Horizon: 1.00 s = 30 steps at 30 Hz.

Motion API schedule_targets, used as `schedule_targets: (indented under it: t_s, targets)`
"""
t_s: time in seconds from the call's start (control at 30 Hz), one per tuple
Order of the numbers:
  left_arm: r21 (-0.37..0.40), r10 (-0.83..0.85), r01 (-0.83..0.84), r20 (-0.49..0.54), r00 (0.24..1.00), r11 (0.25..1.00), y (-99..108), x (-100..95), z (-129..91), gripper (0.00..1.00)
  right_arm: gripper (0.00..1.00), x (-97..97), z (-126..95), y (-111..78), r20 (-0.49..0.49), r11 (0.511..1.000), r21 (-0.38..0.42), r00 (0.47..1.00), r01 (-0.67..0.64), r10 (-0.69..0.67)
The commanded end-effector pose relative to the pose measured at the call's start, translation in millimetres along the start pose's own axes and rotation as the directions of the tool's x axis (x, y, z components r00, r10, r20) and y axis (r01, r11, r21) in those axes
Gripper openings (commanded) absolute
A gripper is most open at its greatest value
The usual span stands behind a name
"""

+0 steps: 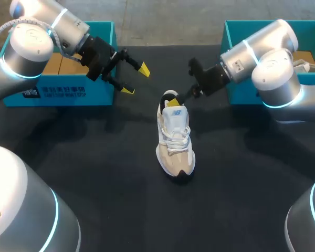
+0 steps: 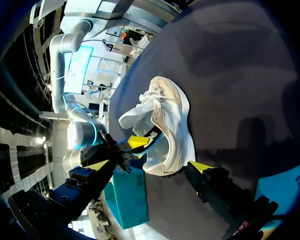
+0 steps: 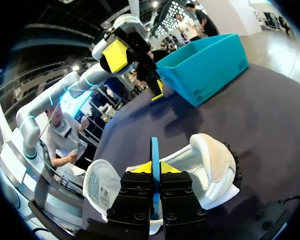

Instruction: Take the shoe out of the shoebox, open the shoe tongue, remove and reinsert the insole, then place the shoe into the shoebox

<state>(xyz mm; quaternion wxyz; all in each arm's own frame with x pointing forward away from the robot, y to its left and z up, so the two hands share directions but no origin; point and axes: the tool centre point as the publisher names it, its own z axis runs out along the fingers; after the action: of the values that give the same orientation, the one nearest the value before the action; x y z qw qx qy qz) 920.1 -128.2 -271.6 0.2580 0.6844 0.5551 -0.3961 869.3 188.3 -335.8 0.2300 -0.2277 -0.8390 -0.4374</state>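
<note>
A white and beige shoe (image 1: 174, 139) stands upright mid-table, toe toward me, its tongue (image 3: 97, 187) standing up behind the laces. My right gripper (image 1: 171, 98) reaches into the heel opening from behind. In the right wrist view it (image 3: 155, 167) is shut on the thin edge of a blue insole (image 3: 154, 147), which stands up between the yellow tips above the shoe (image 3: 210, 165). My left gripper (image 1: 135, 80) hovers open, up and to the left of the shoe, holding nothing. Its wrist view has the shoe (image 2: 165, 125) lying ahead of the left gripper (image 2: 149, 165).
A teal shoebox (image 1: 68, 89) stands at the back left behind my left arm. A second teal box (image 1: 241, 31) stands at the back right behind my right arm. Dark tabletop (image 1: 121, 189) stretches around and in front of the shoe.
</note>
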Motion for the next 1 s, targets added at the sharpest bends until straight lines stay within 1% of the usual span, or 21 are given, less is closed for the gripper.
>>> schedule_targets:
  t_s: [0.03,0.37,0.4,0.47,0.5,0.57,0.67,0.87,1.0]
  targets:
    - [-0.003,0.001,-0.001,-0.002,1.000,1.000,-1,-0.3,0,1.00,0.00,-6.7,10,5.1,-0.003,0.998,0.064,1.000,0.006,-0.005]
    - [-0.003,0.001,-0.001,-0.002,1.000,1.000,-1,-0.3,0,1.00,0.00,-6.8,13,-4.4,-0.001,0.997,0.077,1.000,-0.013,0.013]
    - [-0.003,0.001,-0.001,-0.002,1.000,1.000,-1,-0.3,0,1.00,0.04,-5.8,13,-6.1,-0.001,0.997,0.076,1.000,-0.018,0.018]
    - [-0.003,0.001,-0.001,-0.002,1.000,1.000,-1,-0.3,0,1.00,0.30,-4.9,12,-6.9,0.003,0.997,0.069,1.000,-0.022,0.022]
    - [-0.003,0.001,-0.001,-0.002,1.000,1.000,-1,-0.3,0,1.00,0.35,-4.4,11,-6.9,0.007,0.998,0.065,1.000,-0.021,0.021]
    - [-0.003,0.001,-0.001,-0.002,1.000,1.000,-1,-0.3,0,1.00,0.41,-3.0,10,-5.8,0.012,0.998,0.060,1.000,-0.019,0.018]
    - [-0.003,0.001,-0.001,-0.002,1.000,1.000,-1,-0.3,0,1.00,0.43,-0.8,8,-3.5,0.016,0.998,0.056,1.000,-0.013,0.012]
    - [-0.003,0.001,-0.001,-0.002,1.000,1.000,-1,-0.3,0,1.00,0.45,7.5,0,7.3,0.032,0.999,0.046,0.999,0.007,-0.009]
    - [-0.003,0.001,-0.001,-0.002,1.000,1.000,-1,-0.3,0,1.00,0.48,11.9,-7,16.0,0.043,0.999,0.048,0.999,0.023,-0.025]
